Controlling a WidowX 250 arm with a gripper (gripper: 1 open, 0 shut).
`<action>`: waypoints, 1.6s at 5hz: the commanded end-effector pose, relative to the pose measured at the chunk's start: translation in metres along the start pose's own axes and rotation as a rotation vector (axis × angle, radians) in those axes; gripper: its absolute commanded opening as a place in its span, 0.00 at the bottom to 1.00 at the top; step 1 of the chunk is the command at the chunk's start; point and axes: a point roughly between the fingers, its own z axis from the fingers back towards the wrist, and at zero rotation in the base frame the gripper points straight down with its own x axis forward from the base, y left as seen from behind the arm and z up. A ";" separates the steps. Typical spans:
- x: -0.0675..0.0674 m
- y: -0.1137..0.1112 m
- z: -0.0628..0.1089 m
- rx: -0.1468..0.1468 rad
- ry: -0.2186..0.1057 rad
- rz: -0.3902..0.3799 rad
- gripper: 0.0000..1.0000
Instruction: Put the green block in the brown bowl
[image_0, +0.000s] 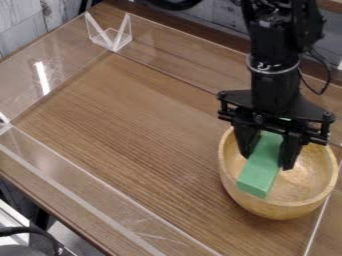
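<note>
The brown bowl (314, 190) stands at the right front of the table. Straight above it, my gripper (273, 150) points down, its black fingers (254, 145) pressed against both sides of the green block (262, 176). The jaws are shut on the block's upper end. The block hangs tilted, and its lower end reaches down inside the bowl, near the bowl's front-left inner wall. Whether that end touches the wood I cannot tell.
A clear plastic wall (54, 150) runs around the wooden table (134, 120). A small clear stand (110, 33) sits at the back left. The clear wall lies just beyond the bowl.
</note>
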 end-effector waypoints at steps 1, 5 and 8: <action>0.006 -0.001 0.008 -0.016 -0.035 0.004 0.00; 0.012 0.002 0.007 -0.026 -0.039 0.007 1.00; 0.017 0.006 0.003 -0.036 -0.045 0.012 1.00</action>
